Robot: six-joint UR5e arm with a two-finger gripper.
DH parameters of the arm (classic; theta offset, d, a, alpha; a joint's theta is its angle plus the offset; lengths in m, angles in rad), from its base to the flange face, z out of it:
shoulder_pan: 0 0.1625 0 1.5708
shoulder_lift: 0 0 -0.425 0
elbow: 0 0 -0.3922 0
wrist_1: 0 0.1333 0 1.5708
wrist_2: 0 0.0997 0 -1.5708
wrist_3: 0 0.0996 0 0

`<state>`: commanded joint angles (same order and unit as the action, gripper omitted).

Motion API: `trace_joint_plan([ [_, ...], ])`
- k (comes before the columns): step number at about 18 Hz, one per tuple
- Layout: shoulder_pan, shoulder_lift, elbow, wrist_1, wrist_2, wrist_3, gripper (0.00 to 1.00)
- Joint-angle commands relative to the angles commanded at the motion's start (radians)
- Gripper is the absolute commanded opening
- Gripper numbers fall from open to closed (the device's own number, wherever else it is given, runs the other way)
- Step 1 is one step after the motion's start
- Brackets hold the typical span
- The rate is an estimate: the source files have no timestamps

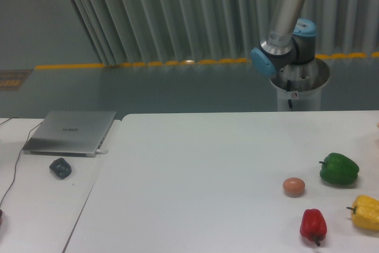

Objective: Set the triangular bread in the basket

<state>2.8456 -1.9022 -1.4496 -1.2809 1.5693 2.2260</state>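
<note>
White desk (207, 164) shows egg (294, 186) + 3 peppers only; triangular bread, basket & hand out of frame, hand state n/a. Risk: arm (285, 16) grabs egg by mistake.

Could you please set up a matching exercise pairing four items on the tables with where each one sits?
Items:
1. green pepper
2. egg
3. yellow pepper
4. laptop

Places:
A. cut off by the right edge of the picture, near the bottom corner
B. on the left table, closed, behind a small dark object
C. just left of the green pepper, above the red pepper
D. farthest back of the three peppers

Pairs: 1-D, 2-C, 3-A, 4-B
</note>
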Motion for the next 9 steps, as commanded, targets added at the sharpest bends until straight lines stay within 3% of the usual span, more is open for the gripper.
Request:
trace_joint_plan([
  [3, -0.041, 0.006, 0.0, 0.0, 0.0, -0.15, 1.0],
  [9, -0.149, 0.018, 0.0, 0.006, 0.009, -0.287, 1.0],
])
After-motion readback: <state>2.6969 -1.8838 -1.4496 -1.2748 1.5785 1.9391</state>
